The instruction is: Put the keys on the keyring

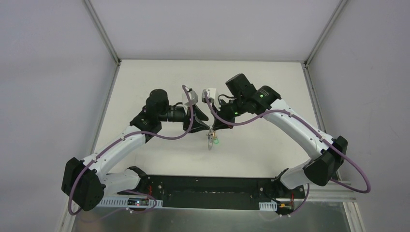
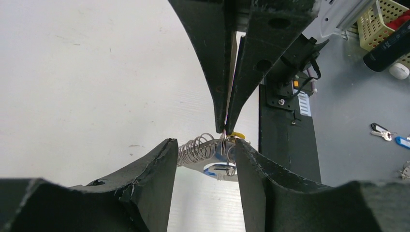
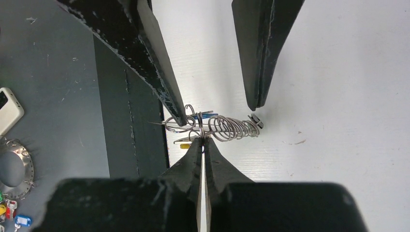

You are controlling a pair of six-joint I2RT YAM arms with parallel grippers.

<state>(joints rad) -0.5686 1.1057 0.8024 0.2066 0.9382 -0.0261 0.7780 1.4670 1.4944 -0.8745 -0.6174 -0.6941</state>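
The keyring [image 3: 231,128] is a bunch of silver wire rings on a pale oval loop [image 2: 218,169], held in the air between both arms. My right gripper [image 3: 202,139] is shut on one wire ring at its fingertips. My left gripper [image 2: 205,145] is open around the bunch. One left finger [image 3: 164,82] touches the rings; the other finger [image 3: 260,58] stands apart from them. Small keys hang in the bunch: a blue one [image 3: 206,115], a yellow one [image 3: 184,145] and a black-headed one [image 3: 256,121]. In the top view the keyring [image 1: 211,140] dangles below the two meeting grippers.
The black base plate [image 2: 285,140] runs along the table's near edge, well away from the grippers. Off the table lie loose keys [image 2: 382,132], a yellow basket [image 2: 384,19], a white device [image 3: 7,108] and a metal ring with coloured tags [image 3: 17,169].
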